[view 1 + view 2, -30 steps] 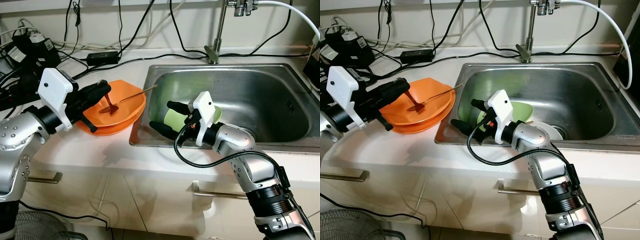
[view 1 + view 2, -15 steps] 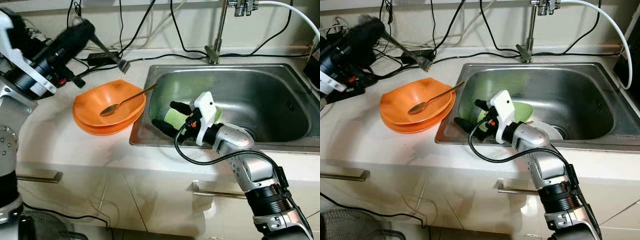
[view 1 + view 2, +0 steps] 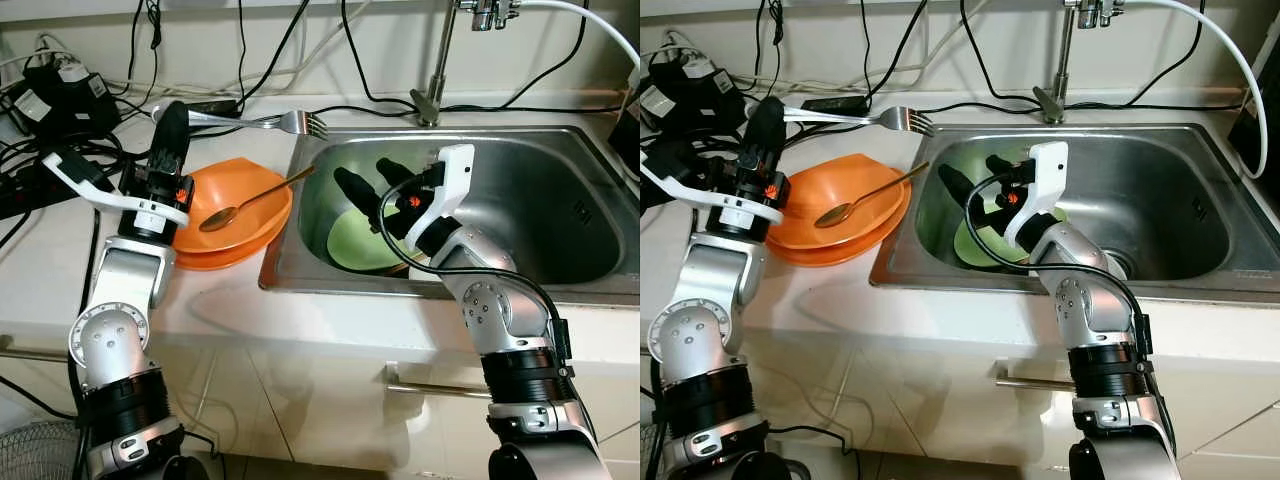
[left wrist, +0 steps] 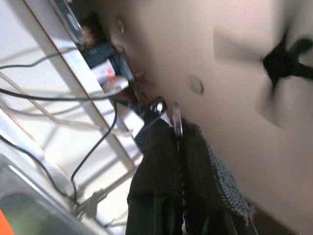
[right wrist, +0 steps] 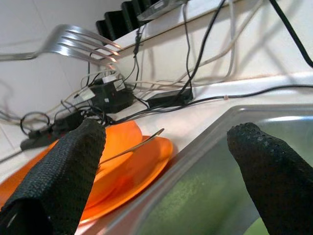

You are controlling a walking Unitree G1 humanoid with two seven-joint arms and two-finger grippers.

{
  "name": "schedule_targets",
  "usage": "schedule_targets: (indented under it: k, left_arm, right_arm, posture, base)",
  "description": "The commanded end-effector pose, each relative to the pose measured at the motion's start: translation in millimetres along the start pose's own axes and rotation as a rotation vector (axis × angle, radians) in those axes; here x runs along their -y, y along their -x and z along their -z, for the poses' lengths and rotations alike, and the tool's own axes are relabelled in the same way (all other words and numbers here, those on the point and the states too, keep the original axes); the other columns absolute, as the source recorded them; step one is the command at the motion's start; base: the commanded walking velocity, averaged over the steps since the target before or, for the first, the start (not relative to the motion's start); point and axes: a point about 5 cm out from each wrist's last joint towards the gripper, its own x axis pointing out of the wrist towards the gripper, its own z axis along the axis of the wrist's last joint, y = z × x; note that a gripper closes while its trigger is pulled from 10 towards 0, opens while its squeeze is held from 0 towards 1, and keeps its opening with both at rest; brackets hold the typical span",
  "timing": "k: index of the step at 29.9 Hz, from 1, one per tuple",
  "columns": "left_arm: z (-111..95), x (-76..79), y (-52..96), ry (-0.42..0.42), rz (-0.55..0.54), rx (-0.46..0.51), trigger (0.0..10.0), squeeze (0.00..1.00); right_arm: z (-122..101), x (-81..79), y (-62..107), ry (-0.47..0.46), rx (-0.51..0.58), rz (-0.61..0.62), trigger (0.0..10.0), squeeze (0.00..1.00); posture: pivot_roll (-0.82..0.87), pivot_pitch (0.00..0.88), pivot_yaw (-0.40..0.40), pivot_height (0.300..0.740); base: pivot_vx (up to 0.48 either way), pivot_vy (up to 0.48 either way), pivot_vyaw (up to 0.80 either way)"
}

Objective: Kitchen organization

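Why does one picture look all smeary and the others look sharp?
The left wrist view is smeared, its ceiling soft and the spinning fan's blades blurred, though the left hand pinching the fork stays fairly crisp. Both eye views are sharp; the right wrist view blurs only its own close fingertips.

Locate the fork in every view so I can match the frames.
Left eye view: fork held level above the counter by the left gripper, tines toward the sink.
Right eye view: same fork, upper left.
Left wrist view: only the handle edge, pinched between the black fingers.
Right wrist view: tines at upper left.
Shared landmark: the orange bowls holding the spoon, beneath the fork.
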Motion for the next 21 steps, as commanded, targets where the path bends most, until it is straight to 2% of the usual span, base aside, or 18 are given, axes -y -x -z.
schedule_targets:
  k: [1, 6, 10, 12, 16, 21]
  left_arm:
    - [-1.2, -4.2, 0.0, 0.024, -0.025, 0.024, 0.0, 0.00]
    - [2.6, -9.0, -4.3, 0.081, -0.048, 0.059, 0.0, 0.00]
    - [11.6, -9.1, -12.0, 0.113, -0.039, 0.053, 0.0, 0.00]
    - [15.5, -8.5, -14.2, 0.121, -0.036, 0.044, 0.0, 0.00]
    - [25.4, -6.1, -17.0, 0.153, -0.023, 0.015, 0.0, 0.00]
    - [38.1, -7.4, -14.7, 0.178, -0.026, -0.032, 0.0, 0.00]
  right_arm:
    - [-7.5, -3.3, -5.4, -0.024, 0.020, -0.010, 10.0, 0.00]
    - [-8.8, -9.0, -5.6, -0.108, 0.023, -0.045, 10.0, 0.00]
    - [-12.0, -24.2, -6.5, -0.309, 0.040, -0.151, 10.0, 0.00]
    - [-15.6, -28.3, -7.5, -0.378, 0.059, -0.182, 10.0, 0.00]
    - [-20.2, -29.8, -9.6, -0.447, 0.083, -0.191, 10.0, 0.00]
    - [-23.9, -29.4, -12.3, -0.484, 0.116, -0.191, 10.0, 0.00]
  posture:
    - [-0.03, 0.000, 0.098, 0.740]
    - [-0.04, 0.000, 0.101, 0.740]
    - [-0.04, 0.000, 0.102, 0.740]
    - [-0.04, 0.000, 0.102, 0.740]
    - [-0.04, 0.000, 0.101, 0.740]
    - [-0.04, 0.000, 0.105, 0.740]
  base:
    - [0.000, 0.000, 0.00]
    - [0.000, 0.000, 0.00]
    - [0.000, 0.000, 0.00]
    - [0.000, 0.000, 0.00]
    - [0.000, 0.000, 0.00]
    - [0.000, 0.000, 0.00]
